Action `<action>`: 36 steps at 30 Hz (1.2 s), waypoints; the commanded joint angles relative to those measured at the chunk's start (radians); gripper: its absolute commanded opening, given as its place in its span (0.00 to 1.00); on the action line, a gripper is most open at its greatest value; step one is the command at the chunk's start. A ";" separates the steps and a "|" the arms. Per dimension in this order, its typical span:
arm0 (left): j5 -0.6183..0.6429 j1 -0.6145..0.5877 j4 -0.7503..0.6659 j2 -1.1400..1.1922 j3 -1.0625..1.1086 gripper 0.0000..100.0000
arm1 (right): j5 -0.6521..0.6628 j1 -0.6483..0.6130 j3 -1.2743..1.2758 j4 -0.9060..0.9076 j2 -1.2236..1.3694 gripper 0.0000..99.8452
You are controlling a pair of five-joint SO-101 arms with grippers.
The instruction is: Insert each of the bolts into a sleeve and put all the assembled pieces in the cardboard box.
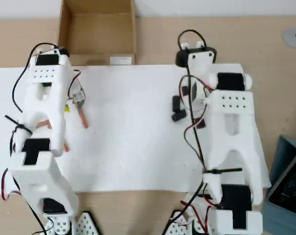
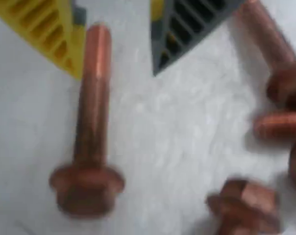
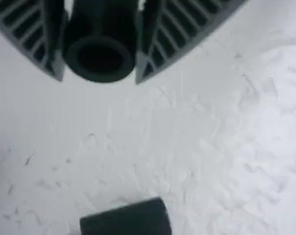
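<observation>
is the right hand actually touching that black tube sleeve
Touching. The right wrist view shows the black cylindrical sleeve wedged between the right hand's ribbed grey fingers, with no gap on either side.

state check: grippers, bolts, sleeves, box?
near bolt: lying flat on the mat, unsleeved.
other bolts: loose on the mat.
left gripper: open, astride the near bolt's tip.
right gripper: shut on the held sleeve.
held sleeve: bore empty.
second sleeve: lying on the mat.
cardboard box: open, nothing seen inside.
</observation>
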 commanded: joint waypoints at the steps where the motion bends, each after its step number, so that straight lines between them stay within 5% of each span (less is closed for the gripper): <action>1: 0.002 0.009 -0.026 0.035 -0.086 0.11 | 0.005 0.002 0.001 -0.035 -0.044 0.01; 20: 0.008 0.006 -0.023 0.300 -0.252 0.10 | 0.006 0.002 0.004 -0.063 -0.041 0.01; 28: 0.008 0.005 0.000 0.300 -0.256 0.01 | 0.005 0.001 0.002 -0.055 -0.048 0.01; 36: 0.003 0.005 0.149 0.298 -0.400 0.01 | 0.003 -0.004 -0.061 0.021 -0.048 0.01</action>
